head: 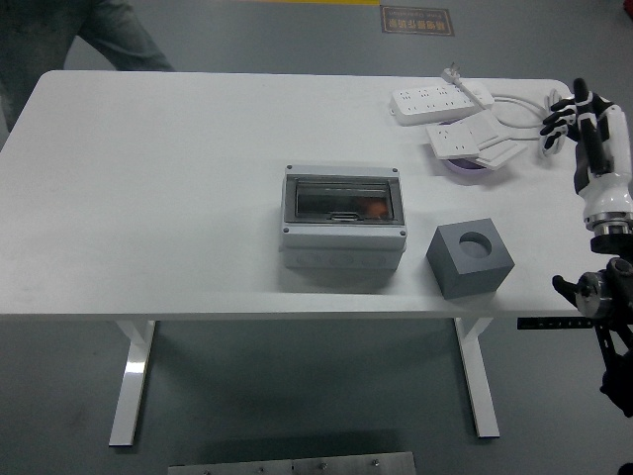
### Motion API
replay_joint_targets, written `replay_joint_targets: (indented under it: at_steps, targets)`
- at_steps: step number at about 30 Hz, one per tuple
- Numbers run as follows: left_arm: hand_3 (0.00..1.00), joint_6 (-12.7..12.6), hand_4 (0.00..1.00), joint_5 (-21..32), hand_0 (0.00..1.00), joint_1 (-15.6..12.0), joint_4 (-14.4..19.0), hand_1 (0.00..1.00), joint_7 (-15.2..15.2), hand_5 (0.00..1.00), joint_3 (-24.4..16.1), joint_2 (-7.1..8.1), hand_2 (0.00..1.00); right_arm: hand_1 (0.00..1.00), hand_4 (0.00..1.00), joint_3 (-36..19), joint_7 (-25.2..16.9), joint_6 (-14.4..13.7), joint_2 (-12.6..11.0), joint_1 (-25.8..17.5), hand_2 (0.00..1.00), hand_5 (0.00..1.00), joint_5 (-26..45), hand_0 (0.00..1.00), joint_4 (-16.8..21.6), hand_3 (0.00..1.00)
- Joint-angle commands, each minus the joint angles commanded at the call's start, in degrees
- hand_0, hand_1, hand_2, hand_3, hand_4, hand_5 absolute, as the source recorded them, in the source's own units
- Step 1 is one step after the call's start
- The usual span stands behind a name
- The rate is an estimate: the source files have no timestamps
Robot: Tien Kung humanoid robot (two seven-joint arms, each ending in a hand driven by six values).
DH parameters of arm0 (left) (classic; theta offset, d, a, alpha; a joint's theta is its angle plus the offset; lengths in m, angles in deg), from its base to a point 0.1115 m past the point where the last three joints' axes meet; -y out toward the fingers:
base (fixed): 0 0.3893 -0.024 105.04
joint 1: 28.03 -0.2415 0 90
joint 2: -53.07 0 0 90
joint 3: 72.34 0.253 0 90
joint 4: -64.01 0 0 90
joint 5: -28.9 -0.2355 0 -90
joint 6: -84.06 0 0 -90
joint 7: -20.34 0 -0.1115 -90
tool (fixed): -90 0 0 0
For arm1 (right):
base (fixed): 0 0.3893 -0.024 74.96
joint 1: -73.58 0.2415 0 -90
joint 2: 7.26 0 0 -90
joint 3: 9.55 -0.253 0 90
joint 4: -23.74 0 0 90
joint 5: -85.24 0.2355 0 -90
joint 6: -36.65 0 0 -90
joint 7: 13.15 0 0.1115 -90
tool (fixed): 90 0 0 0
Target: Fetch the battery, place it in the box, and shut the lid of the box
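Brightness: bright and even across the white table [148,198].
Source: overhead, diffuse.
Shadows: soft and short, under the box [343,230] on its near side and beside the grey block [470,259].
Glare: faint sheen on the box's clear lid; tabletop close to washed out.
Focus: sharp at centre; slight softness on the right hand [582,124] at the edge.
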Motion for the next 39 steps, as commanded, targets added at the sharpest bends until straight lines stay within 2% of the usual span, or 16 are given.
replay_joint_targets:
  at_steps: [1, 6, 7, 12, 13, 18, 19, 24, 25, 29, 30, 39]
  targets:
    - [0.541, -0.11, 0.5, 0.13, 0.632, 0.05, -0.03, 0.698, 0.0, 0.002, 0.05, -0.01, 0.573, 0.291, 0.747, -1.38, 0.33, 0.49, -0.01, -0.43, 0.337, 0.589, 2.42, 0.224, 0.08, 0.386]
    - [0.541, -0.72, 0.5, 1.13, 0.632, 0.16, -0.13, 0.698, 0.0, 0.002, 0.6, -0.07, 0.573, 0.291, 0.747, -4.92, 3.3, 1.95, -0.24, -1.53, 0.337, 0.589, 10.85, 0.224, 0.27, 0.386]
    - [0.541, -0.87, 0.5, 1.36, 0.632, 0.16, -0.14, 0.698, 0.0, 0.002, 0.72, -0.05, 0.573, 0.377, 0.772, -5.28, 4.09, 2.16, -0.34, -1.73, 0.428, 0.61, 12.24, 0.338, 0.32, 0.478]
    - [0.541, -1.47, 0.5, 2.25, 0.632, 0.05, -0.2, 0.698, 0.0, 0.002, 1.14, 0.25, 0.573, 0.377, 0.772, -5.93, 6.44, 2.72, -0.95, -2.88, 0.428, 0.61, 16.4, 0.338, 0.42, 0.478]
    - [0.541, -1.54, 0.5, 2.38, 0.632, 0.01, -0.21, 0.698, 0.0, 0.002, 1.2, 0.31, 0.573, 0.42, 0.785, -5.96, 6.65, 2.76, -1.08, -3.11, 0.473, 0.613, 16.63, 0.382, 0.44, 0.515]
    - [0.541, -1.69, 0.5, 2.67, 0.632, -0.27, -0.25, 0.698, 0.0, 0.002, 1.38, 0.68, 0.573, 0.42, 0.785, -6.44, 7.25, 2.76, -1.64, -4.66, 0.473, 0.613, 16.93, 0.382, 0.76, 0.515]
    - [0.541, -1.7, 0.5, 2.67, 0.632, -0.33, -0.25, 0.698, 0.0, 0.002, 1.36, 0.79, 0.573, 0.54, 0.809, -6.47, 7.37, 2.76, -1.7, -4.91, 0.614, 0.608, 16.84, 0.472, 0.81, 0.626]
    - [0.541, -1.7, 0.5, 2.43, 0.632, -0.52, -0.22, 0.698, 0.0, 0.002, 1.18, 1.13, 0.573, 0.54, 0.809, -6.28, 7.77, 2.7, -1.9, -5.33, 0.614, 0.608, 16.37, 0.472, 0.8, 0.626]
    - [0.541, -1.71, 0.5, 2.4, 0.632, -0.52, -0.22, 0.698, 0.0, 0.002, 1.16, 1.15, 0.573, 0.562, 0.814, -6.26, 7.79, 2.68, -1.91, -5.32, 0.624, 0.614, 16.33, 0.503, 0.81, 0.648]
    - [0.541, -1.85, 0.5, 2.54, 0.632, -0.55, -0.21, 0.698, 0.0, 0.002, 1.24, 1.04, 0.573, 0.562, 0.814, -6.23, 8.02, 2.63, -2.03, -5.19, 0.624, 0.614, 16.01, 0.503, 0.95, 0.648]
    - [0.541, -1.9, 0.5, 2.6, 0.632, -0.6, -0.2, 0.698, 0.0, 0.002, 1.27, 0.94, 0.573, 0.584, 0.813, -6.25, 8.14, 2.6, -2.07, -5.12, 0.628, 0.62, 15.82, 0.541, 1.06, 0.655]
    - [0.541, -2.36, 0.5, 3.29, 0.632, -0.81, -0.26, 0.698, 0.0, 0.002, 1.67, 0.69, 0.573, 0.584, 0.813, -7.14, 8.98, 2.41, -2.4, -4.7, 0.626, 0.629, 13.96, 0.547, 2.41, 0.655]
